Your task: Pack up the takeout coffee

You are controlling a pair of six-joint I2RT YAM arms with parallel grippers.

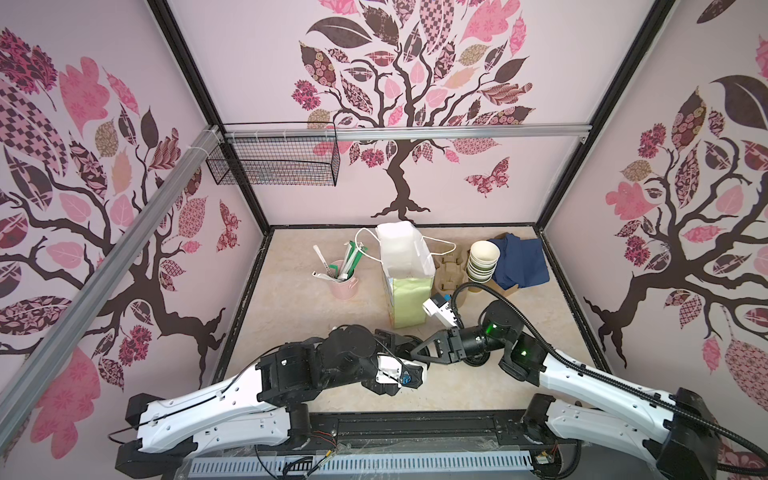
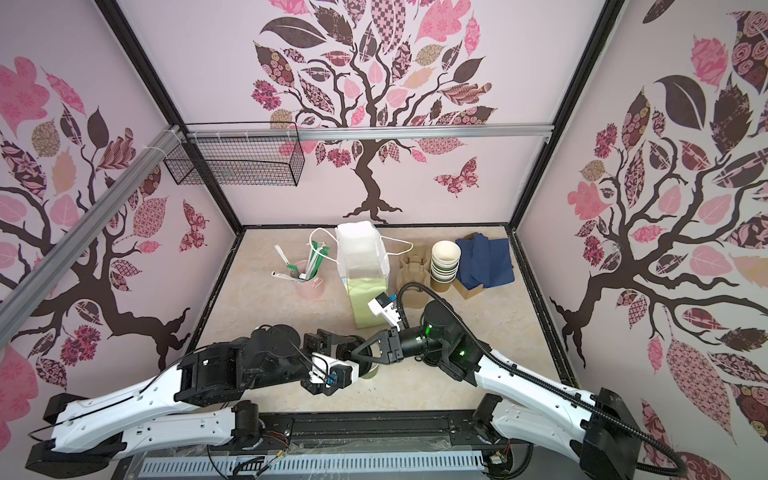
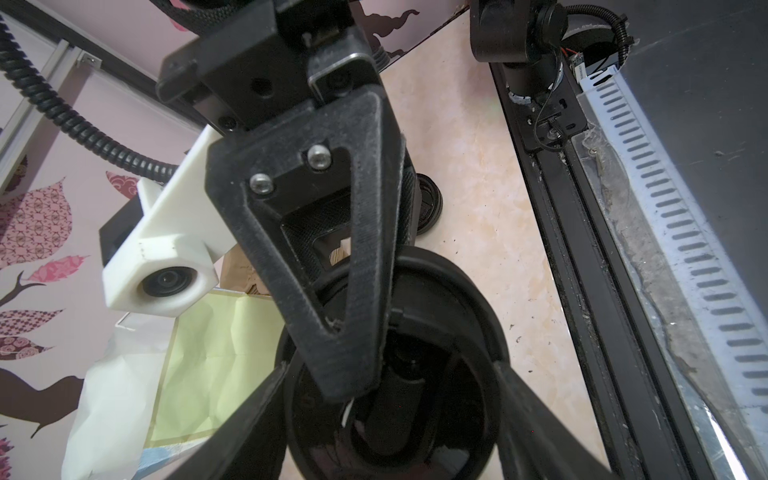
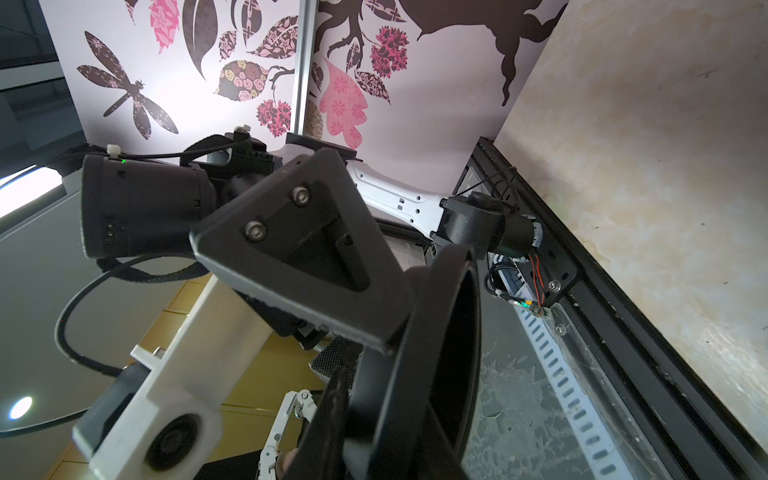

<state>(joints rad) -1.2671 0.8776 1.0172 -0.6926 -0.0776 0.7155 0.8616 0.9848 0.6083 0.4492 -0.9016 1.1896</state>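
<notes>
Marbled beige table (image 1: 291,332). Across the upper middle of both top views stand a pink bucket (image 1: 344,286), a paper bag (image 1: 409,299), a cardboard cup carrier (image 1: 449,270), a stack of cups (image 1: 482,259) and a cardboard box (image 1: 509,289). A loose black lid (image 3: 428,203) lies flat. Lower middle is the takeout coffee (image 2: 370,372); can't tell if it's touching down.

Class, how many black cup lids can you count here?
2: one lid in the right gripper; one loose lid flat on the table nearby. Others may be hidden.
</notes>
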